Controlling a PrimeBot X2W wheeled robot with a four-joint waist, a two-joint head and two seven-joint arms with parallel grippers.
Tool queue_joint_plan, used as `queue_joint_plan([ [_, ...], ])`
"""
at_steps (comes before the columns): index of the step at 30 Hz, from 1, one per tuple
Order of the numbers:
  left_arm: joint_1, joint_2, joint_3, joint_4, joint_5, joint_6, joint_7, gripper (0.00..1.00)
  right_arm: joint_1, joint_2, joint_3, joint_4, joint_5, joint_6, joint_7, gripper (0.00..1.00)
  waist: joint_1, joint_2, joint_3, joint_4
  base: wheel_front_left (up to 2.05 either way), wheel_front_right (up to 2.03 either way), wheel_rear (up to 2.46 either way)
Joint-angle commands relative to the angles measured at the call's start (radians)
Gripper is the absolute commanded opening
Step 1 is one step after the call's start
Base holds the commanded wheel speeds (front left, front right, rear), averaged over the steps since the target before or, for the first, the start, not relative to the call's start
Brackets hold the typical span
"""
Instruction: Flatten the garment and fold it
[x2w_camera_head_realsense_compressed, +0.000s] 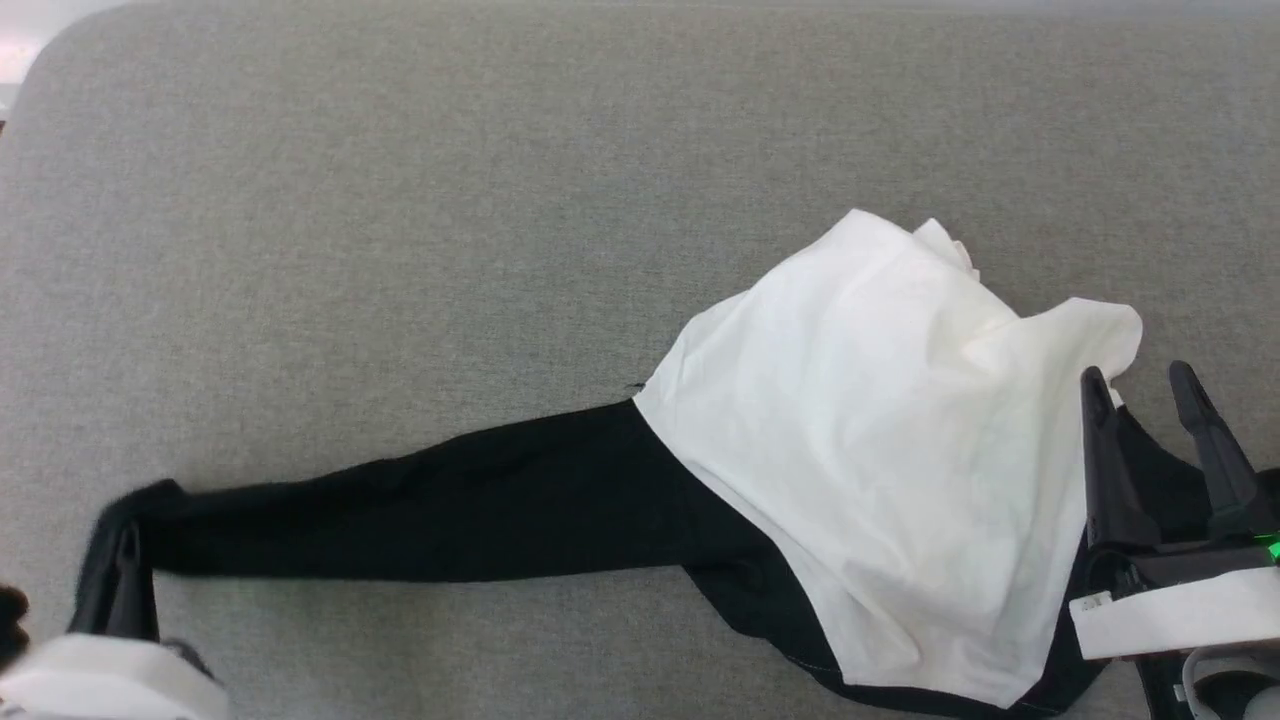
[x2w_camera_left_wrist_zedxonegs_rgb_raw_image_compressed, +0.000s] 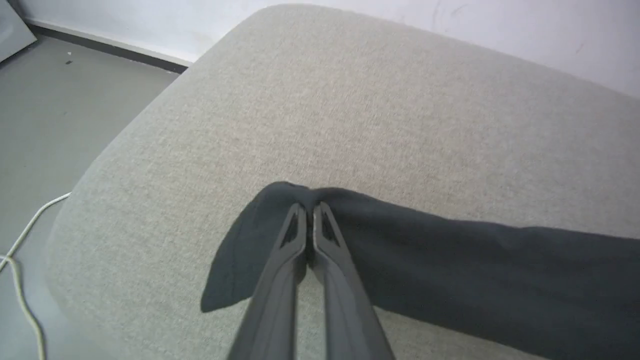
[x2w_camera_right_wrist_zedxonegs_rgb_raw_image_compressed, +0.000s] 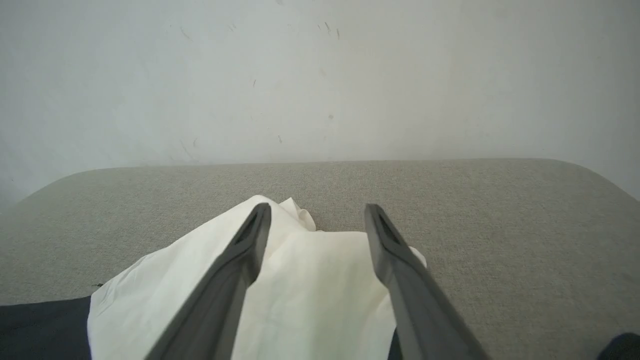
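The garment (x2w_camera_head_realsense_compressed: 880, 440) lies crumpled on the grey cushioned surface (x2w_camera_head_realsense_compressed: 500, 200), its white body bunched at the right and one black sleeve (x2w_camera_head_realsense_compressed: 420, 515) stretched out to the left. My left gripper (x2w_camera_head_realsense_compressed: 125, 560) is shut on the cuff of that sleeve (x2w_camera_left_wrist_zedxonegs_rgb_raw_image_compressed: 400, 260) at the lower left; in the left wrist view the gripper (x2w_camera_left_wrist_zedxonegs_rgb_raw_image_compressed: 310, 210) has its fingers pinched together on the dark fabric. My right gripper (x2w_camera_head_realsense_compressed: 1140, 380) stands open over the white body's right edge, with nothing between its fingers (x2w_camera_right_wrist_zedxonegs_rgb_raw_image_compressed: 250, 240). The white cloth (x2w_camera_right_wrist_zedxonegs_rgb_raw_image_compressed: 310, 290) lies below them.
The grey surface's rounded left corner (x2w_camera_left_wrist_zedxonegs_rgb_raw_image_compressed: 100, 170) drops to a grey floor where a white cable (x2w_camera_left_wrist_zedxonegs_rgb_raw_image_compressed: 20, 260) lies. A pale wall (x2w_camera_right_wrist_zedxonegs_rgb_raw_image_compressed: 320, 75) rises behind the far edge. Bare cushion stretches across the back and the left.
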Motion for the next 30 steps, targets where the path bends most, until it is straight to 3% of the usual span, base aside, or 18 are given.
queue_joint_plan([
  [1, -0.038, -0.007, 0.006, -0.036, -0.023, -0.011, -0.016, 0.88, 0.005, -0.002, -0.001, -0.004, -0.005, -0.001, 0.004, 1.0, 0.0001, 0.0, 0.0, -0.009, 0.0, 0.0, 0.0],
  [2, -0.052, -0.013, 0.005, -0.064, -0.042, -0.018, -0.016, 1.0, 0.005, -0.002, 0.0, -0.004, -0.004, -0.001, 0.005, 1.0, 0.0001, 0.0, 0.0, -0.014, 0.0, 0.0, 0.0],
  [5, -0.098, -0.009, -0.013, -0.172, -0.06, -0.038, -0.011, 1.0, 0.003, 0.0, 0.001, -0.005, -0.001, -0.001, 0.006, 1.0, 0.0001, 0.0, 0.005, -0.028, 0.0, 0.0, 0.0],
  [8, -0.171, 0.031, -0.06, -0.271, -0.037, -0.061, 0.03, 1.0, 0.0, 0.001, 0.0, -0.002, 0.002, -0.001, 0.003, 1.0, 0.0001, 0.0, 0.015, -0.042, 0.0, 0.0, 0.0],
  [13, -0.399, 0.089, -0.206, -0.336, 0.009, -0.107, 0.159, 1.0, -0.017, 0.003, 0.004, 0.004, 0.009, -0.001, -0.007, 1.0, 0.0001, 0.0, 0.047, -0.068, 0.0, 0.0, 0.0],
  [16, -0.571, 0.1, -0.331, -0.28, 0.043, -0.159, 0.25, 1.0, -0.033, 0.004, 0.007, 0.004, 0.013, -0.001, -0.014, 1.0, 0.0001, 0.0, 0.07, -0.087, 0.0, 0.0, 0.0],
  [23, -0.917, 0.022, -0.573, 0.008, -0.005, -0.292, 0.478, 1.0, -0.084, 0.002, 0.006, -0.005, 0.022, -0.001, -0.032, 1.0, 0.0001, 0.0, 0.137, -0.147, 0.0, 0.0, 0.0],
  [30, -1.085, 0.025, -0.683, 0.235, -0.055, -0.333, 0.647, 1.0, -0.126, 0.0, 0.021, 0.011, 0.043, -0.001, -0.057, 1.0, 0.0001, 0.0, 0.204, -0.23, 0.0, 0.0, 0.0],
])
